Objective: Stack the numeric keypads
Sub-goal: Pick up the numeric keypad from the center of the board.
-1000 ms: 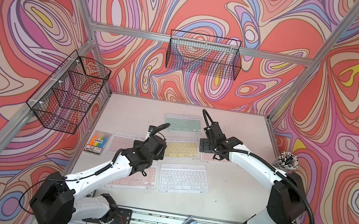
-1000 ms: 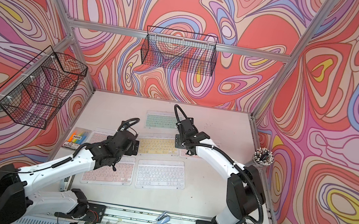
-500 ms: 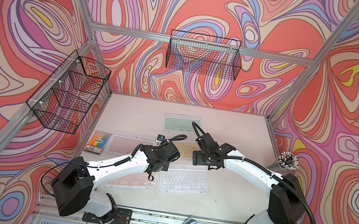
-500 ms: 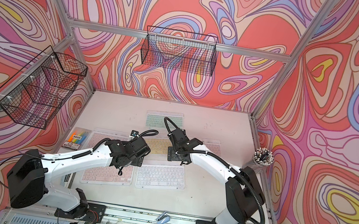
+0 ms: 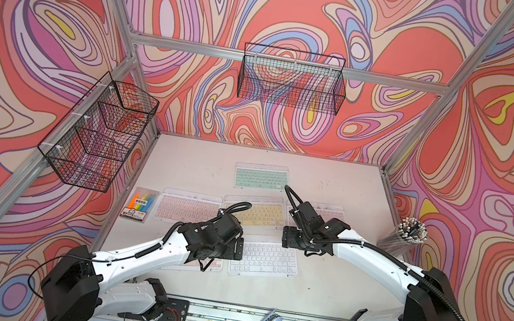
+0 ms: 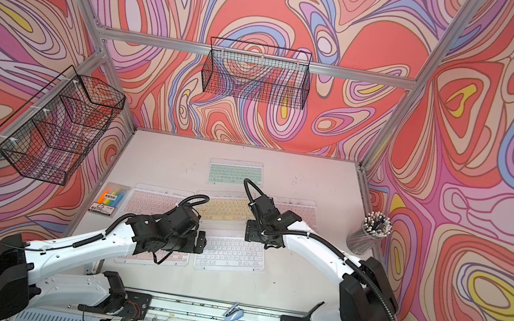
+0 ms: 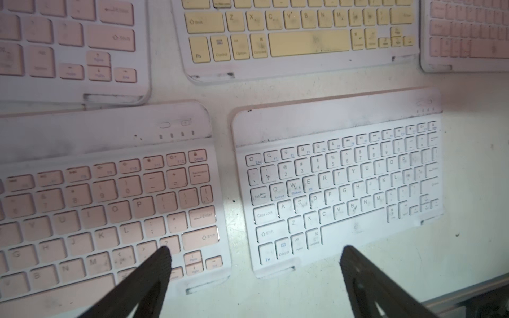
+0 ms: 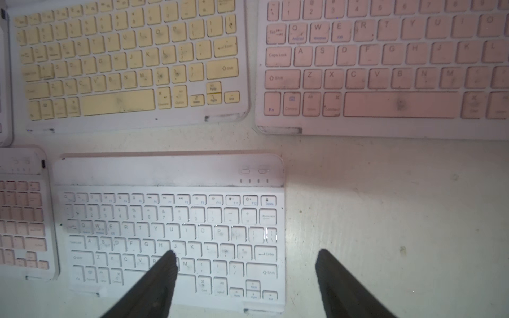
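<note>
Six numeric keypads lie flat and apart on the table: mint-green [image 5: 260,176] at the back, pink [image 5: 187,208], yellow [image 5: 262,214] and pink [image 5: 328,212] in the middle row, pink [image 5: 208,264] and white [image 5: 263,260] in front. My left gripper [image 7: 256,249] is open above the gap between the front pink keypad [image 7: 110,209] and the white keypad [image 7: 344,179]. My right gripper [image 8: 247,252] is open over the white keypad's [image 8: 170,228] right end, one finger above its keys, the other above bare table. Neither holds anything.
A packet of highlighter pens [image 5: 139,202] lies at the table's left edge. A cup of pens [image 5: 411,231] stands at the right edge. Wire baskets hang on the back wall [image 5: 291,82] and left wall [image 5: 101,132]. A small blue clip [image 5: 271,319] sits on the front rail.
Both arms have come forward from the middle row to the white keypad, the left wrist swinging right to its left end and the right wrist dropping to its right end.
</note>
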